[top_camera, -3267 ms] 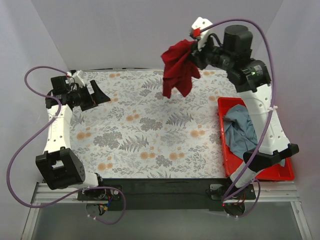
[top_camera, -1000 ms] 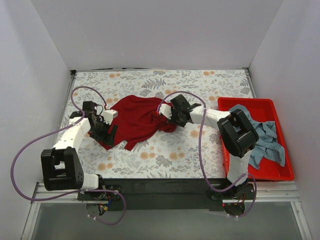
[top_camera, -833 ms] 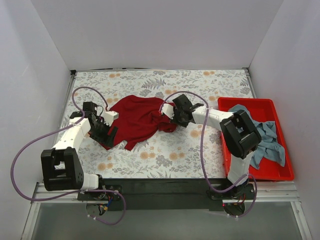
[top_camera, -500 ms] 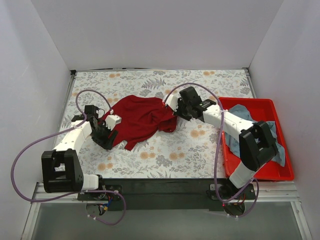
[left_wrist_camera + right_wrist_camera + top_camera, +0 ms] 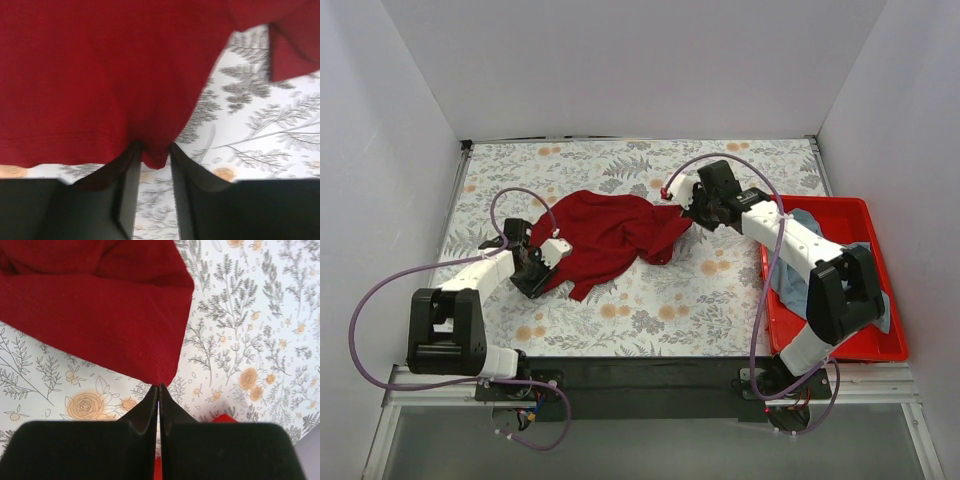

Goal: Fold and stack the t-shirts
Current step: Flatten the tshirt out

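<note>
The dark red t-shirt (image 5: pixel 610 232) lies rumpled on the flowered table, left of centre. My left gripper (image 5: pixel 536 268) sits low at the shirt's lower-left hem. In the left wrist view the left gripper (image 5: pixel 155 150) has its jaws drawn in on a bulge of hem of the dark red t-shirt (image 5: pixel 100 75). My right gripper (image 5: pixel 686 200) is at the shirt's upper-right corner. In the right wrist view the right gripper (image 5: pixel 159 386) is shut, pinching the corner tip of the dark red t-shirt (image 5: pixel 100 305). The grey-blue t-shirt (image 5: pixel 786 285) lies in the bin, partly hidden by my right arm.
A bright red plastic bin (image 5: pixel 835 208) stands along the table's right side; a sliver of the bin (image 5: pixel 222 418) shows in the right wrist view. White walls close in the table on the left, the back and the right. Purple cables loop over both arms.
My right gripper has moved down, then a little up and to the right, drawing the red shirt's corner out with it. The left jaws have narrowed onto the hem.
</note>
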`<state>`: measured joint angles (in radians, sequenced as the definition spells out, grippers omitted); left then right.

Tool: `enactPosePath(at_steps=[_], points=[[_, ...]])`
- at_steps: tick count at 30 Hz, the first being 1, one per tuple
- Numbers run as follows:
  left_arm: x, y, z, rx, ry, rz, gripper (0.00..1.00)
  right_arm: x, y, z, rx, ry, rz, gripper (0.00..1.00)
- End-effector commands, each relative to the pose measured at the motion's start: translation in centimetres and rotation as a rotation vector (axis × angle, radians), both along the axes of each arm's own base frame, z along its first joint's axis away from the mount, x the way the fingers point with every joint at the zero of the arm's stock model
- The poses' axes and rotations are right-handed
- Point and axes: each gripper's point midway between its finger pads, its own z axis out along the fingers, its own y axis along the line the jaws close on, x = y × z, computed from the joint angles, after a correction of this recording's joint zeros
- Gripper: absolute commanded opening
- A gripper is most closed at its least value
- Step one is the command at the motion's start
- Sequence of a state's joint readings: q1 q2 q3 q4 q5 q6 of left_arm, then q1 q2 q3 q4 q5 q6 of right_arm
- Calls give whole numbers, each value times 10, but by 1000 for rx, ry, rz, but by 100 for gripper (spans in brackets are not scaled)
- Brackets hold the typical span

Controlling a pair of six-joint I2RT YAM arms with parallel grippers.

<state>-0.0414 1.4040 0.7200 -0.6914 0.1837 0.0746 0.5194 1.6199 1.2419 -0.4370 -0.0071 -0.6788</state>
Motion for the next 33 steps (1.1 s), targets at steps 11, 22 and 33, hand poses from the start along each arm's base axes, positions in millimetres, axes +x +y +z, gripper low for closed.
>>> enactPosePath(at_steps=[11,22,33], points=[[200,132,11,233,-263,371,0,47,-53,63,50,-145,-127,1],[273,102,87,-75,-299,503,62,45,-67,73,80,-151,-153,1],[154,42,67,-230,-145,295,60,40,-60,76,132,-114,-166,1]])
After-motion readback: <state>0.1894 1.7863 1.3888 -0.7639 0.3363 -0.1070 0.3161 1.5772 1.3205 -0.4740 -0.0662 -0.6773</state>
